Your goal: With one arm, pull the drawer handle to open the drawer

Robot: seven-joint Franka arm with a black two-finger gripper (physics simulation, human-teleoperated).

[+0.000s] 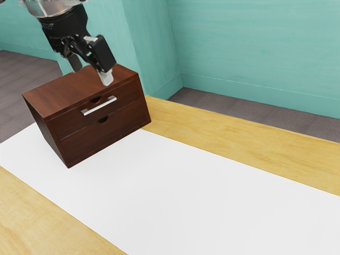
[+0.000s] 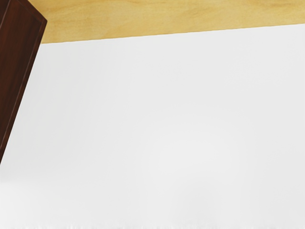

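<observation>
A dark brown two-drawer cabinet [image 1: 85,114] stands on a white mat at the exterior view's left. Its upper drawer [image 1: 93,109] carries a silver bar handle [image 1: 99,105] and sits flush with the front. The lower drawer [image 1: 103,133] is flush too. My black gripper [image 1: 91,71] hangs just over the cabinet's top, above and behind the handle. It is open, and one light-tipped finger [image 1: 108,78] is near the top's front edge. In the wrist view a corner of the cabinet [image 2: 14,71] sits beside the hand.
The white mat [image 1: 175,191] covers most of the wooden table [image 1: 249,138], which runs on toward the exterior view's right. Teal walls and grey floor [image 1: 255,109] lie behind. In the wrist view the mat [image 2: 167,133] spreads below the hand with a table strip [image 2: 167,16] beyond.
</observation>
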